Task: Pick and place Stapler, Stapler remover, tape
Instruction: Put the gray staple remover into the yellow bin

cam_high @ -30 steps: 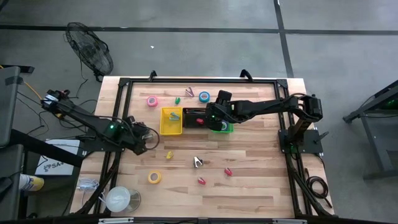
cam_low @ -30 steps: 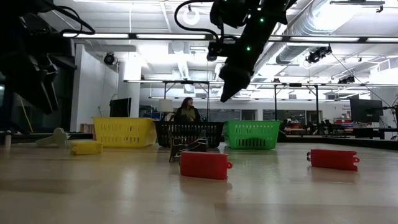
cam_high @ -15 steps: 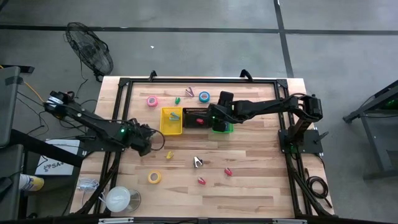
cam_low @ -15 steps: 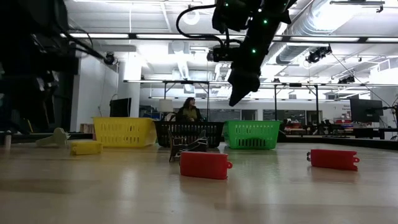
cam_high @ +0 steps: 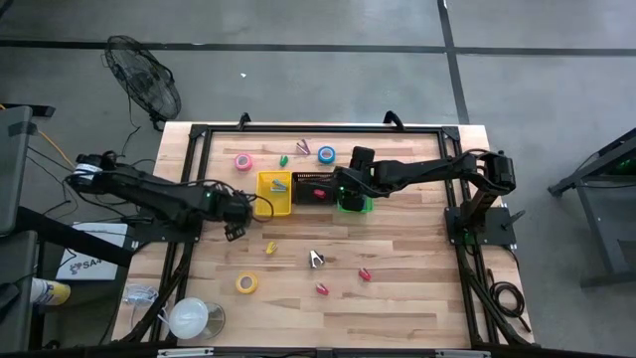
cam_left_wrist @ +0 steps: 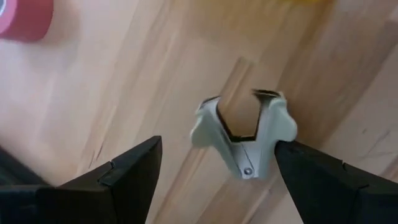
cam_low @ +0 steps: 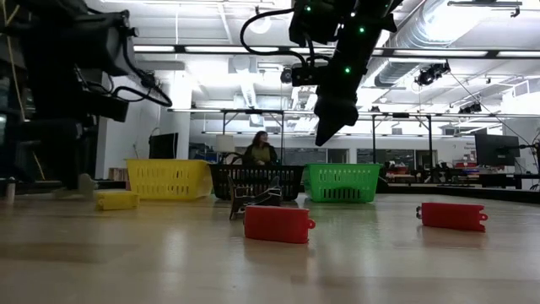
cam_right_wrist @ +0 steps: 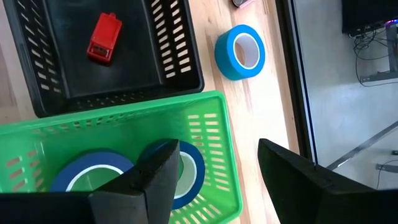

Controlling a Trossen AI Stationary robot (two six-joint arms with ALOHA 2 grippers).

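In the left wrist view a pale staple remover [cam_left_wrist: 244,134] lies on the wooden table, jaws toward the yellow bin [cam_high: 275,192]. My left gripper [cam_left_wrist: 217,146] is open, pointing down over it with a finger on either side and clear of it. My right gripper [cam_right_wrist: 211,168] hangs open above the green bin [cam_right_wrist: 205,134], which holds two blue tape rolls [cam_right_wrist: 186,171]. The black bin [cam_right_wrist: 174,68] holds a red stapler [cam_right_wrist: 103,37]. On the table lie pink tape [cam_high: 243,161], blue tape [cam_high: 327,154] and yellow tape [cam_high: 246,283].
Two red staplers [cam_high: 365,273] [cam_high: 323,289], a yellow stapler [cam_high: 269,248] and a second pale remover [cam_high: 316,260] lie on the near half of the table. A clear tub with a white lid [cam_high: 189,318] sits at the near left corner. A black frame rail [cam_high: 318,128] runs along the far edge.
My left gripper has sunk and tipped further down over the pale remover. My right gripper has tipped a little above the green bin without leaving its place.
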